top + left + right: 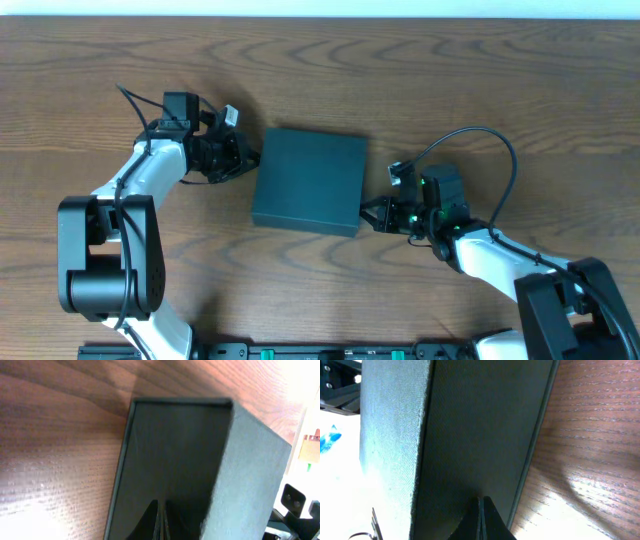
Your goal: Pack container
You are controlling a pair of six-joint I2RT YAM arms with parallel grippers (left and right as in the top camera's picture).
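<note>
The dark teal-green container [308,180] lies in the middle of the wooden table with its lid down flat. My left gripper [247,158] is shut, its tips against the box's left side. In the left wrist view the closed fingers [161,519] point at the dark side wall of the container [190,450]. My right gripper [368,212] is shut, its tips at the box's lower right side. In the right wrist view the closed fingers [481,514] touch the container's side wall [480,430]. Nothing is held in either gripper. No snack packets show.
The wooden table [450,80] stretches around the box. A black rail [330,351] with green parts runs along the front edge. The two arm bases stand at the front left and front right corners.
</note>
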